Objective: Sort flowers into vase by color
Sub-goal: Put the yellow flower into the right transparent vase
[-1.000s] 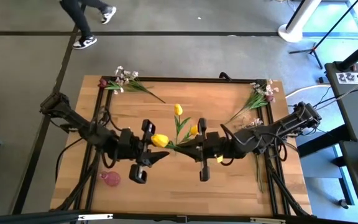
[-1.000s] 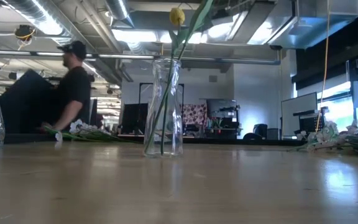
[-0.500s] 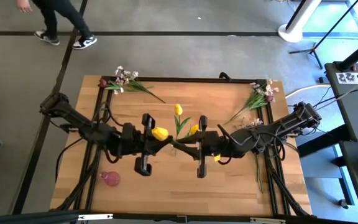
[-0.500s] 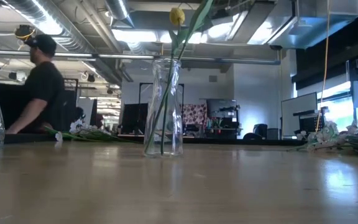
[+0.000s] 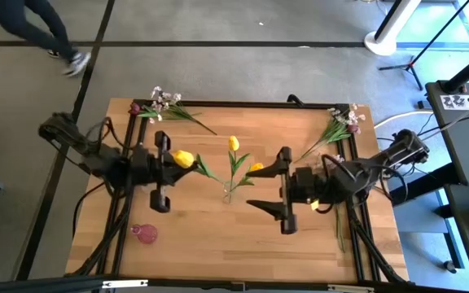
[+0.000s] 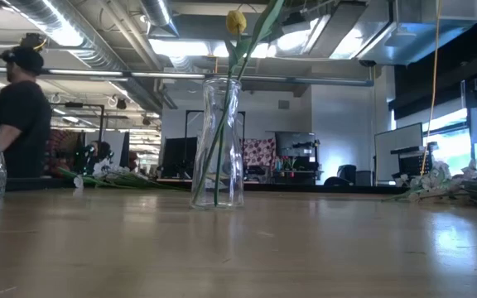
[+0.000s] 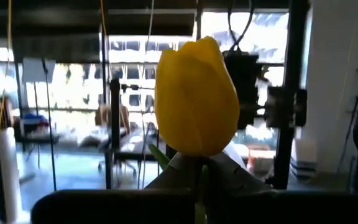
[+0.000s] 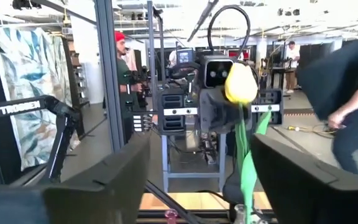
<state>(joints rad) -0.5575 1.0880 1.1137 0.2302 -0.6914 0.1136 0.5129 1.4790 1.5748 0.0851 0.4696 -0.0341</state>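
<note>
A yellow tulip (image 5: 184, 159) is clamped in the left pincer (image 5: 166, 159), whose fingers are closed on the stem just below the bloom, above the counter (image 5: 218, 244) to the left of the vase (image 5: 229, 194). The right pincer (image 5: 269, 184) stands wide and empty, just right of the vase. By my reading the step in hand is carrying this tulip to the vase; the next move calls for tipping the stem's loose end down into the narrow neck, beside the two tulips (image 5: 234, 144) already standing there. The vase is clear plain glass, waisted and tall; the bloom is smooth and egg-shaped, the stem thin and likely springy. White-pink sprays (image 5: 164, 103) lie at the far corners.
</note>
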